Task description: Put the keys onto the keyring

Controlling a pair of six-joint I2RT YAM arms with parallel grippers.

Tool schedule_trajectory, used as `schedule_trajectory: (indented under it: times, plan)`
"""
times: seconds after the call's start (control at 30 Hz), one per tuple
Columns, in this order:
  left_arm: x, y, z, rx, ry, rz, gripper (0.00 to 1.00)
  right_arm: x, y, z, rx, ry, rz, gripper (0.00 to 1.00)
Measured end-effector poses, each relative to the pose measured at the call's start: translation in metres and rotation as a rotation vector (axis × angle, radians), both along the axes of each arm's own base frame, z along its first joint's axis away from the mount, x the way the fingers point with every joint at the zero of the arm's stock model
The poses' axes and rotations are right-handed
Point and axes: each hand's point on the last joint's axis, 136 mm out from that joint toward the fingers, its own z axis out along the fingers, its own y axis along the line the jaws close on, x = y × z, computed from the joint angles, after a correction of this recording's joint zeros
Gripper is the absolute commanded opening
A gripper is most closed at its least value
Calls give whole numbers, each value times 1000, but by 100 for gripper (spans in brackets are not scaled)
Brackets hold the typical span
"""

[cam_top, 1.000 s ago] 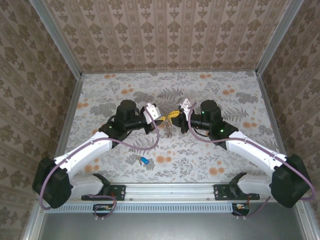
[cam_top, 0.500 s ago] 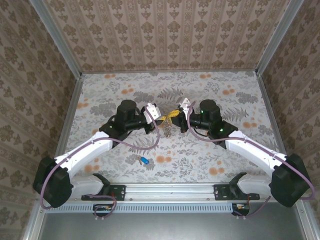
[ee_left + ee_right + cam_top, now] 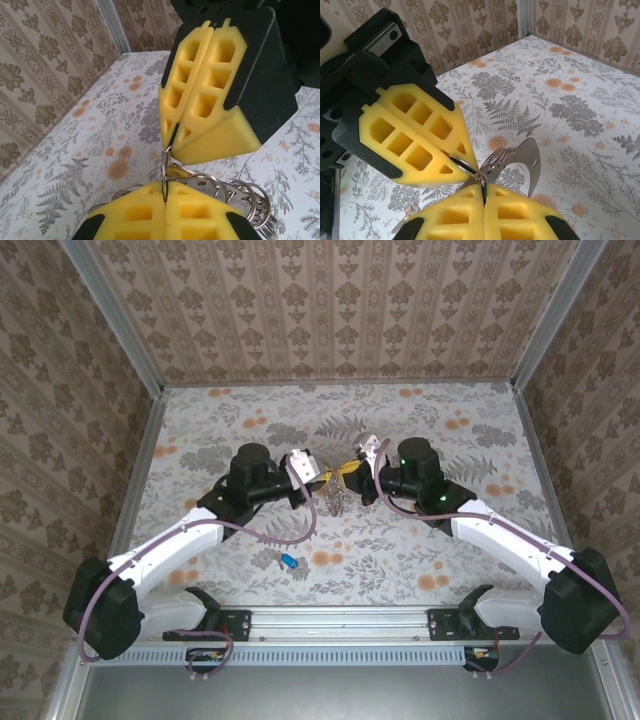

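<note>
keyring (image 3: 228, 186) shiny smooth metal; pads (image 3: 210, 102) matt yellow moulded rubber or soft plastic

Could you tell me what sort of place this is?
Probably a robot test cell: brown damask-wallpapered wall panels in aluminium frame posts, a floral-printed table top, and two white-and-black robot arms bolted to a metal rail.

Mid-table, the left gripper (image 3: 325, 477) and right gripper (image 3: 353, 469) meet tip to tip, each reaching in from its own side. The keyring (image 3: 337, 500) is pinched in both sets of tips and hangs just below them. A loose key (image 3: 289, 561) lies on the table (image 3: 450, 440) nearer the arm bases, left of centre and well apart.
</note>
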Motion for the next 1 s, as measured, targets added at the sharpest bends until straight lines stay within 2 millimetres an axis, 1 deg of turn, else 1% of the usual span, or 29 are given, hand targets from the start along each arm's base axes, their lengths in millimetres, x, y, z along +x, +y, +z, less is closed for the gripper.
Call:
schedule_trajectory:
  times: [0.07, 0.13, 0.23, 0.43, 0.5, 0.67, 0.87, 1.0]
  plan:
    - [0, 0, 0, -4, -5, 0, 0, 0, -1, 1, 1, 2, -2, 16]
    - [-1, -1, 2, -14, -15, -7, 0, 0, -3, 2, 3, 0, -1, 16]
    - [-4, -3, 5, -27, -26, -22, 0, -1, -6, 3, 1, 2, 1, 22]
    - [-10, -5, 13, -56, -54, -47, 0, -7, -18, 12, -10, -30, 18, 26]
    - [-12, -6, 13, -58, -57, -57, 0, -10, -20, 14, -16, -43, 32, 29]
    - [-18, -7, 17, -71, -61, -87, 0, -28, -24, 20, -72, -113, 125, 35]
    - [-35, -13, 22, -93, -67, -182, 0, -50, -23, 33, -173, -237, 274, 35]
    - [-44, -15, 23, -102, -66, -235, 0, -60, -27, 31, -241, -298, 340, 35]
